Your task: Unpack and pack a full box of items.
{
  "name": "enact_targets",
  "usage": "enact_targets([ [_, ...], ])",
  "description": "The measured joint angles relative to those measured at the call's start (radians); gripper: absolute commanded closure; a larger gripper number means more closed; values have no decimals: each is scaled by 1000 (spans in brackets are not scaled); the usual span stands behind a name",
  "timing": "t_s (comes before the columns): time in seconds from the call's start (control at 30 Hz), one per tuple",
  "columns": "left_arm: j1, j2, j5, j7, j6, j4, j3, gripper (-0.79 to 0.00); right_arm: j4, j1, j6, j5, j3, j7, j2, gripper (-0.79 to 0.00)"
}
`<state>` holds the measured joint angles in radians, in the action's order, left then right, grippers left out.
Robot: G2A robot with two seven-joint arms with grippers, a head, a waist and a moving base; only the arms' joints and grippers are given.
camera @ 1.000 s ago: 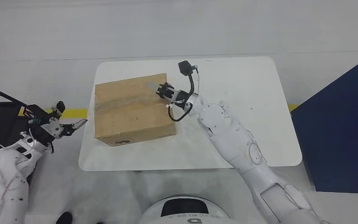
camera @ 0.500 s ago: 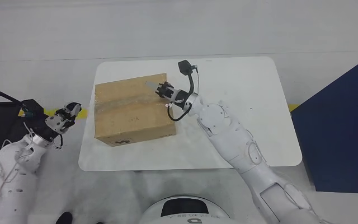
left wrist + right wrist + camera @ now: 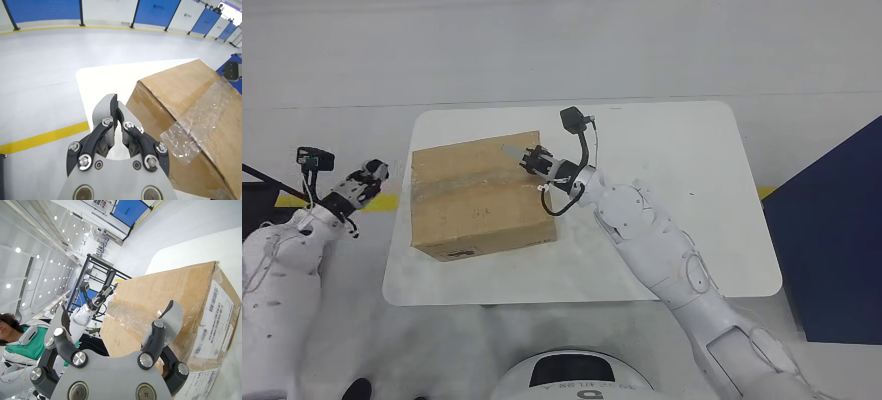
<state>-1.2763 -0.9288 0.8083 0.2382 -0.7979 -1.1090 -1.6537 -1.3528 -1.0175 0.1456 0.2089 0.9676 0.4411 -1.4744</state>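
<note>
On the table [image 3: 672, 150], taped box [image 3: 477, 205], right claw [image 3: 520, 156] spread over its top, left claw [image 3: 115, 108] pinched closed near it

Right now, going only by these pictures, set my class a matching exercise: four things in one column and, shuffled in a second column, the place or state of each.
Column one
1. left hand
2. right hand
3. clear tape
4. label

Column two
A. white, stuck flat on an end face of the cardboard box
B. open, over the box's top
C. shut, out past the edge of the table
D. running along the seam on the box's top

Pairs: 1-C, 2-B, 3-D, 4-A
</note>
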Motion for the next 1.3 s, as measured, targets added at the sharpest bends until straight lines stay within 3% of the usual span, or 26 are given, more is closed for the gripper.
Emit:
enact_targets([
  [0.17, 94, -13, -79, 147, -38, 55, 102, 0, 0, 0, 0, 0, 0, 0, 0, -785],
  [0.37, 193, -27, -180, 239, -44, 136, 175, 0, 0, 0, 0, 0, 0, 0, 0, -785],
  [0.67, 287, -51, -184, 278, -41, 138, 289, 0, 0, 0, 0, 0, 0, 0, 0, -785],
  [0.87, 310, -66, -169, 268, -31, 133, 355, 0, 0, 0, 0, 0, 0, 0, 0, -785],
  [1.1, 305, -47, -122, 209, -32, 172, 304, 0, -9, -7, 11, -2, 1, -4, 0, -785],
  [1.3, 254, -11, -25, 114, -30, 148, 201, 0, -82, -97, 114, -41, 73, -47, 19, -785],
])
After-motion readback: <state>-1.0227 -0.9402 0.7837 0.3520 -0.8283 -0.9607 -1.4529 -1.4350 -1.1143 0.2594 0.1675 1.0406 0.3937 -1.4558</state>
